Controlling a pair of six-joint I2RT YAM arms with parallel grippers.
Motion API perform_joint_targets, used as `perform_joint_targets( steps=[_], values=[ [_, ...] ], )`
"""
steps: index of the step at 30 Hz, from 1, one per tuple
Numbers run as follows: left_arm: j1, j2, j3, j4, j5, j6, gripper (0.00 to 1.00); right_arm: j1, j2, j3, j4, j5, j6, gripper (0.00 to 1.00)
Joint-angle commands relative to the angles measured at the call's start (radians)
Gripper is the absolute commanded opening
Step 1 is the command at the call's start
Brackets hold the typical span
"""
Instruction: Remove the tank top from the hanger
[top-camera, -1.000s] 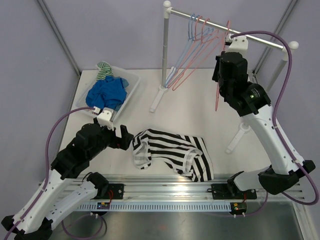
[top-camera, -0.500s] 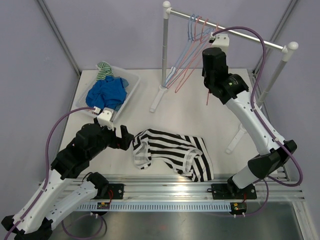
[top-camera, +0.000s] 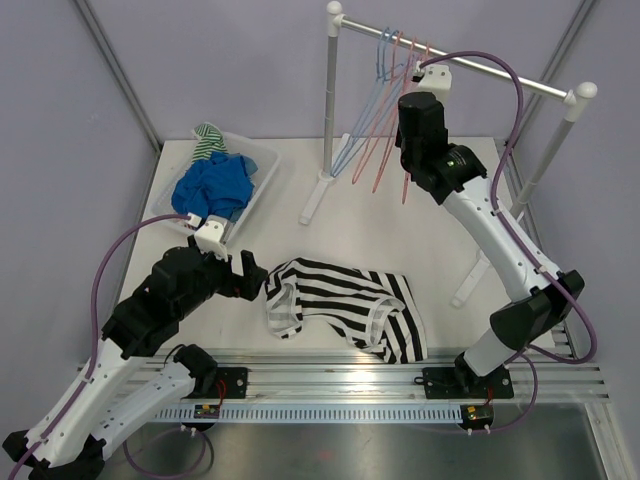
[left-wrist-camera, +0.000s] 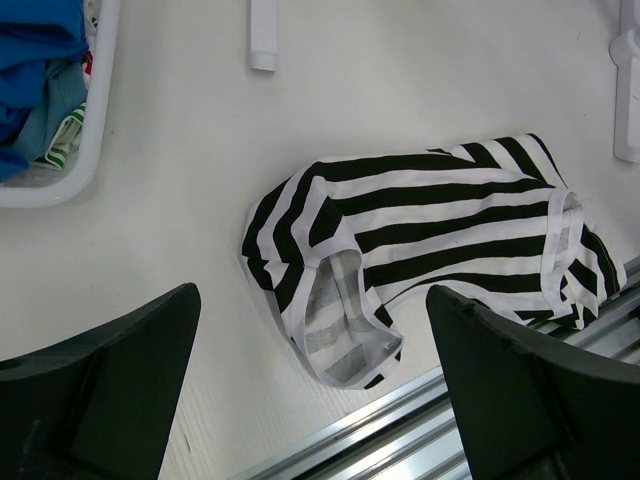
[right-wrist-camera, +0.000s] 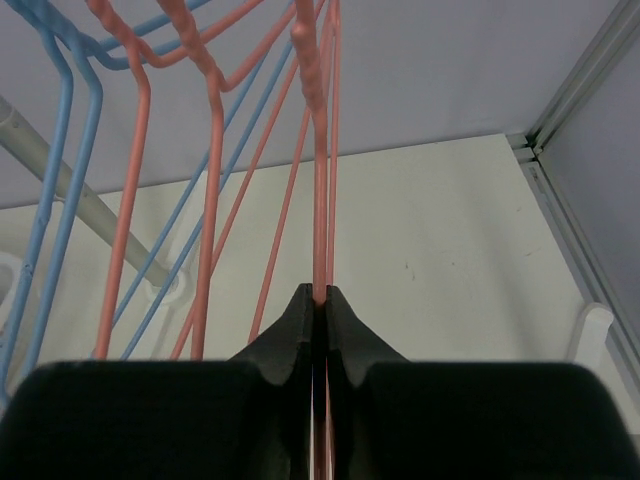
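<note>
One side sits nearer.
From above, we see the black-and-white striped fabric tank top flat on the white table, long axis left-right, just right of our left gripper. Left wrist: jaws spread wide, empty. Right wrist: the right gripper clamps a thin coral hanger, jaws nearly shut.

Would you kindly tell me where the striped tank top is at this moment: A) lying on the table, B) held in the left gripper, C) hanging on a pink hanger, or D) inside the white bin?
A: the striped tank top lies crumpled on the table, and the open left gripper holds nothing.
</note>
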Motion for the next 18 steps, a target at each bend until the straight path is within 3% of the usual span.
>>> perform_joint_targets(
  steps=[1, 2, 4, 9, 15, 18],
  values=[
    [0.001, 0.009, -0.007, 0.043, 0.001, 0.011, 0.99, -0.007, -0.014, 0.026, 0.072, -0.008, 0.033, 0.12],
    [0.001, 0.012, -0.007, 0.043, -0.001, 0.011, 0.99, -0.005, -0.022, 0.011, 0.081, -0.010, 0.033, 0.15],
    [0.004, 0.019, -0.006, 0.041, -0.001, 0.011, 0.99, -0.005, -0.054, -0.014, 0.087, -0.018, 0.037, 0.29],
    [0.008, 0.043, 0.000, 0.037, 0.004, 0.011, 0.99, -0.007, -0.167, -0.083, 0.109, -0.031, 0.031, 0.50],
    [0.019, 0.049, 0.010, 0.032, -0.007, 0.002, 0.99, -0.007, -0.314, -0.172, 0.104, -0.083, 0.031, 0.65],
    [0.019, 0.075, 0.025, 0.020, -0.009, -0.046, 0.99, -0.007, -0.399, -0.207, 0.078, -0.143, 0.040, 0.81]
  ],
)
